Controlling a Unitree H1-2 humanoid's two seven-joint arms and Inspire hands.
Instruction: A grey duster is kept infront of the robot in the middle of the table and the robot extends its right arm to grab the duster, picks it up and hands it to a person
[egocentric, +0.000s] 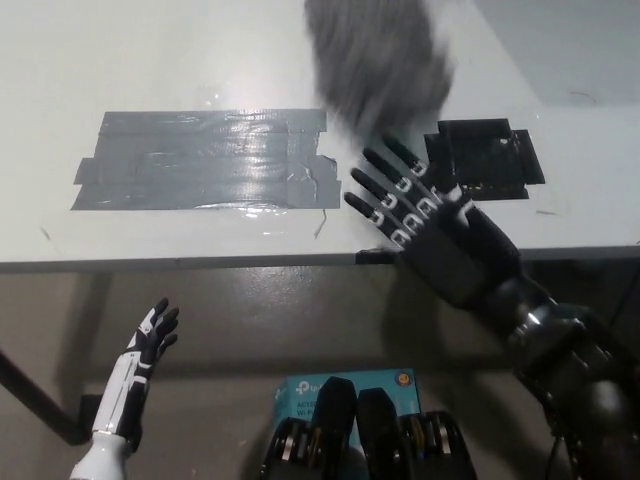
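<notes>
The right hand (425, 215) reaches over the near edge of the white table (180, 60), palm flat, fingers spread apart and holding nothing. The grey duster (378, 60) is beyond its fingertips at the top of the view, blurred and apart from the hand. A grey tape patch (205, 158) lies on the table to the left, a black tape patch beside the hand. The left hand (148, 345) hangs low below the table edge, fingers loosely open. A blue box (345, 392) sits on the floor; its contents cannot be seen.
</notes>
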